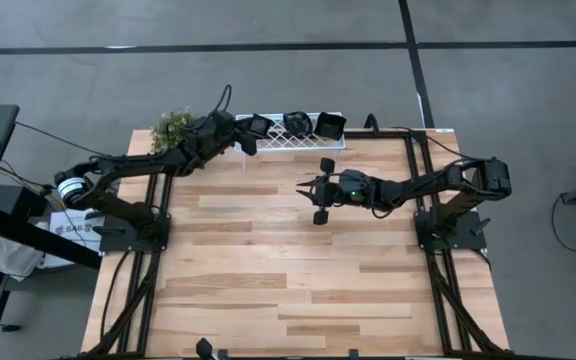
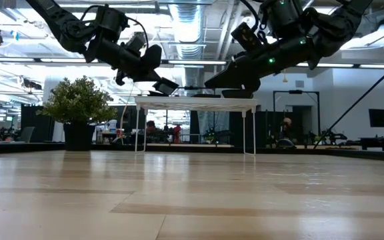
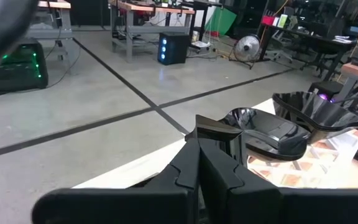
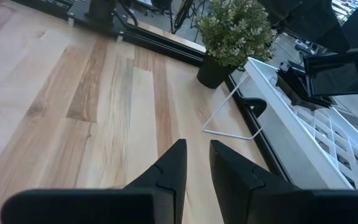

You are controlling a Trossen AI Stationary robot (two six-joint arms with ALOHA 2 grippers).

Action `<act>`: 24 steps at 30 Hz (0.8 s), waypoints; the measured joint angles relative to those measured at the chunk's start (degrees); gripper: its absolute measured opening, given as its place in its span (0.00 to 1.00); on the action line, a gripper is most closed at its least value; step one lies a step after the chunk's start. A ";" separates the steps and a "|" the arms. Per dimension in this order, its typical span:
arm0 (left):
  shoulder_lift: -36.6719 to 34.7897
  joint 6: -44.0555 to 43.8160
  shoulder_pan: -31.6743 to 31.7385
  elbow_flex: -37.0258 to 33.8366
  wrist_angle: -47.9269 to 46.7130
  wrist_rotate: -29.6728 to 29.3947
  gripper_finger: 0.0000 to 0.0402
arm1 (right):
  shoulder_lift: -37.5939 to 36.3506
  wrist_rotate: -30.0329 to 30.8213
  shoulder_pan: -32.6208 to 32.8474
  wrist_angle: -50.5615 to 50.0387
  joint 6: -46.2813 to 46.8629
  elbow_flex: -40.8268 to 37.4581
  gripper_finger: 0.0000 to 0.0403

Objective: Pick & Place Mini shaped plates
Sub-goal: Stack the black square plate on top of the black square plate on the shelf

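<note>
Bare table (image 1: pixel 268 270) nearest; my left claw (image 1: pixel 251 127) clamps square plate (image 1: pixel 256 124) over rack (image 1: pixel 278 138), probably placing; right claw (image 1: pixel 305 192) slightly apart, empty.

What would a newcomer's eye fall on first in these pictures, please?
Probably the left claw, raised over the near end of the white lattice rack at the table's far edge, shut on a square black plate. Two more glossy black plates sit farther along the rack. The right claw hangs empty over the bare wooden table, and a small potted plant stands beside the rack.
</note>
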 joint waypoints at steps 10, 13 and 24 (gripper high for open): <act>-0.05 0.19 -0.31 0.00 -0.09 -0.01 0.02 | 0.00 -0.01 0.00 -0.02 0.07 0.00 0.16; -0.63 0.43 -0.31 -0.02 -0.28 -0.81 0.02 | 0.00 0.00 0.00 -0.02 0.07 0.00 0.16; -5.26 1.56 -0.31 -0.02 -4.85 -1.27 0.02 | 0.00 -0.01 0.00 -0.03 0.07 0.00 0.16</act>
